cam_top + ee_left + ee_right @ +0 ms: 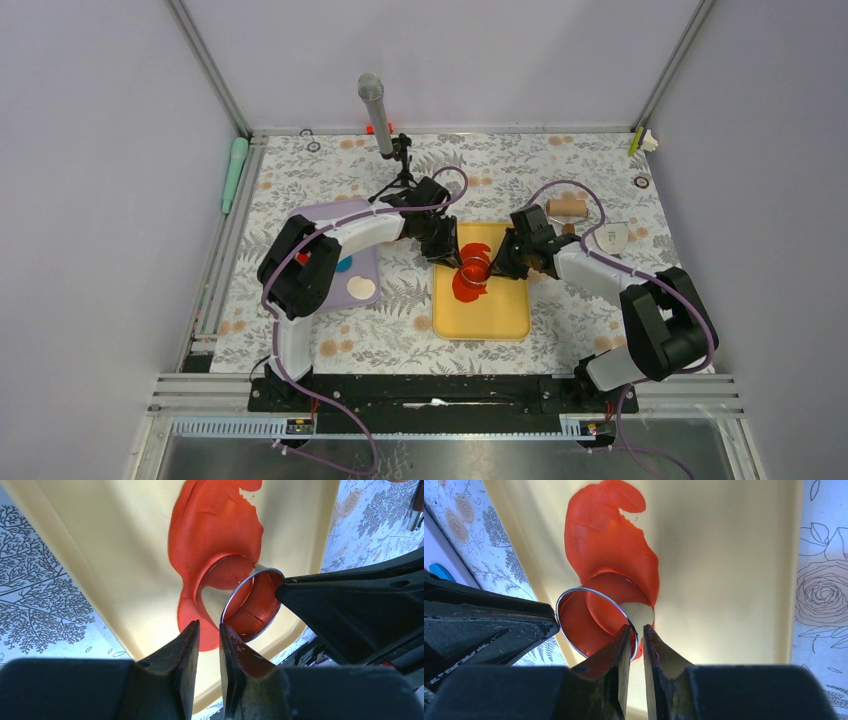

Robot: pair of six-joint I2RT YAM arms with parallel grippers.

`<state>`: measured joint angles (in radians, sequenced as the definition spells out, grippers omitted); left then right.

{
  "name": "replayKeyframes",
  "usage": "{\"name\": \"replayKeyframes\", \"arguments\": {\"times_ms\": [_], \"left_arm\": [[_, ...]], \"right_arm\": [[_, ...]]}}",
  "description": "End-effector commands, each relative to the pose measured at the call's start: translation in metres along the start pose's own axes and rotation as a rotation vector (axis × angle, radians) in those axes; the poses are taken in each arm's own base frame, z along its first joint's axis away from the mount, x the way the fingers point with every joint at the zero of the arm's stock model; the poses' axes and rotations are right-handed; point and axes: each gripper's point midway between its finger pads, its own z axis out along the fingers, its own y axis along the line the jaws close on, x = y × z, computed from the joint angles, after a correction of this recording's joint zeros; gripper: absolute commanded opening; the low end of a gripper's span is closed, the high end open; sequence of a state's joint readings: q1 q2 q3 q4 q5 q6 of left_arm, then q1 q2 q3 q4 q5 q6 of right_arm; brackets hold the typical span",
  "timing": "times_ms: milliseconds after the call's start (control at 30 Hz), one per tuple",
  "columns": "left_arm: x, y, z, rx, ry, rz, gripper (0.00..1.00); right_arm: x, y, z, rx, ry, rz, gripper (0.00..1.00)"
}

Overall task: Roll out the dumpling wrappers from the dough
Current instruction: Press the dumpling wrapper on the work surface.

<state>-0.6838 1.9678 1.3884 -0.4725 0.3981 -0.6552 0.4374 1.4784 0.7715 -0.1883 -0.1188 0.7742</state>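
The red clay sheet (215,530) lies flattened with one round cut; the right claw (636,628) grips the ring cutter (252,607), the left claw (209,625) has an unclear hold.

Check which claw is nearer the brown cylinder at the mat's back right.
Right. The right claw holds the metal ring by its rim on the cylinder's side; the brown cylinder lies beyond it, to the right. The left claw is across the ring, farther off.

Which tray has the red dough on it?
The yellow tray in the middle holds the red dough. The purple tray left of it carries a blue disc and a cream disc instead.
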Motion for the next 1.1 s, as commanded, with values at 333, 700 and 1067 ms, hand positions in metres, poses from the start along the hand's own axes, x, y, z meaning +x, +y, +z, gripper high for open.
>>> {"name": "replayKeyframes", "arguments": {"times_ms": [333, 700, 1067], "left_arm": [[-0.0086, -0.0155, 0.0002, 0.046, -0.011, 0.017, 0.16], [-0.0091, -0.0169, -0.0022, 0.049, -0.016, 0.019, 0.21], [-0.0093, -0.0212, -0.005, 0.069, -0.02, 0.027, 0.22]], "right_arm": [[-0.0122, 0.0166, -0.0013, -0.052, -0.018, -0.006, 0.1], [-0.0123, 0.02, -0.0021, -0.064, -0.011, -0.006, 0.06], [-0.0088, 0.0181, -0.0003, -0.061, 0.001, -0.006, 0.05]]}}
